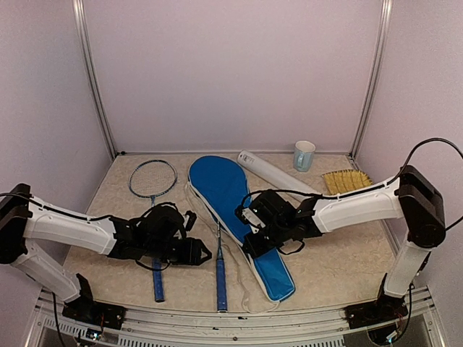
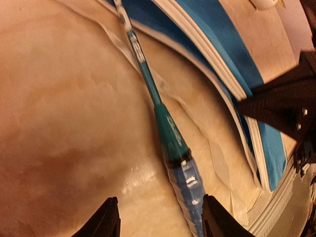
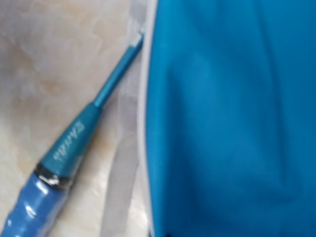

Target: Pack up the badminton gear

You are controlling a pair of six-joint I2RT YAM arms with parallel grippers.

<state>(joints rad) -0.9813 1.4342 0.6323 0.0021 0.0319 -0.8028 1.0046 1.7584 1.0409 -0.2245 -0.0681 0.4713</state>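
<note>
The blue racket cover [image 1: 230,206] lies open in the middle of the table. One racket [image 1: 153,184] lies to its left. The second racket's blue handle [image 1: 221,280] lies by the cover's left edge, its shaft running up into the cover. My left gripper [image 1: 205,254] is open low over that handle [image 2: 190,190], which lies just inside the right finger [image 2: 219,219]. My right gripper [image 1: 249,244] is down on the cover's left rim [image 3: 145,148]; its fingers are hidden. The white tube [image 1: 273,173] lies behind the cover. No shuttlecocks are in view.
A pale blue mug [image 1: 304,155] stands at the back right, and a straw-coloured brush [image 1: 346,181] lies beside it. The cover's white strap [image 1: 249,289] trails towards the front edge. Walls close the table on three sides.
</note>
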